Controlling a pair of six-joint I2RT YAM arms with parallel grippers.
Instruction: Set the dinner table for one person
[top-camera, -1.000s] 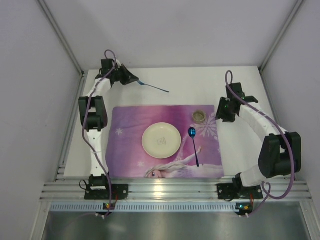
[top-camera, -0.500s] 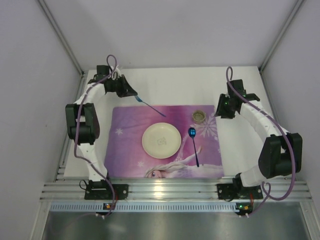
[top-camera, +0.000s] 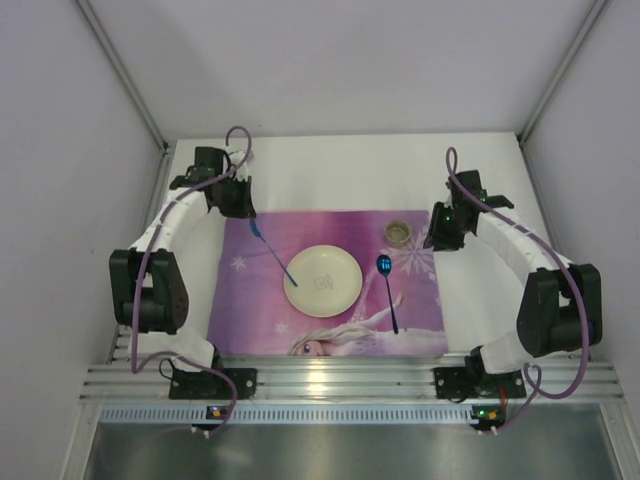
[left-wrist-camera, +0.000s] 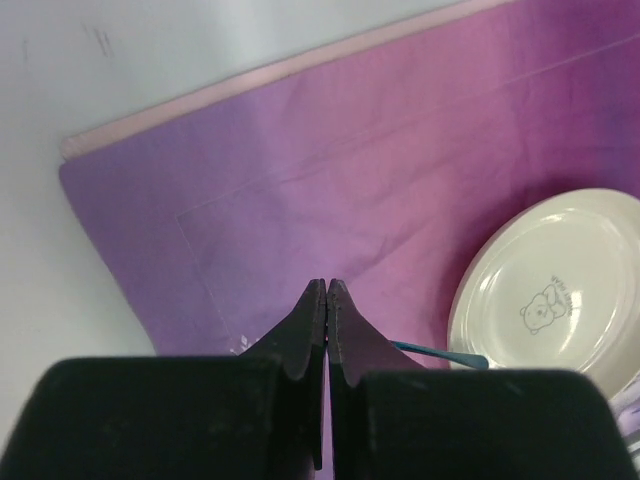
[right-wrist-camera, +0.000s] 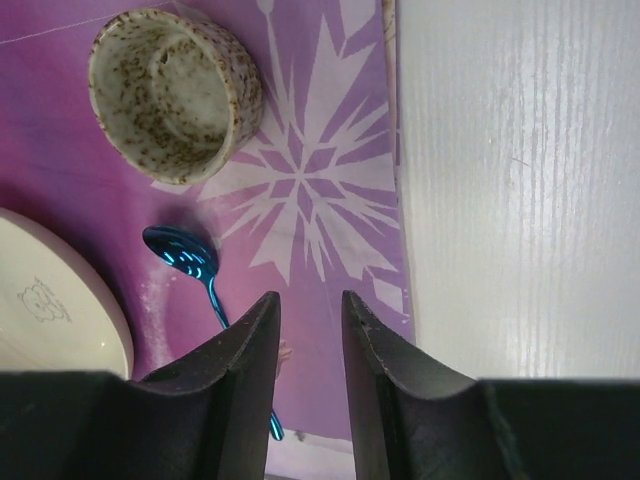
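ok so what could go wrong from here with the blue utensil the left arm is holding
1. The blue utensil hangs slanted from the left end effector, tip at the rim of the plate; lowered here, it may land on or nudge it.
2. It is pinched near one end, so it could pivot or slip.
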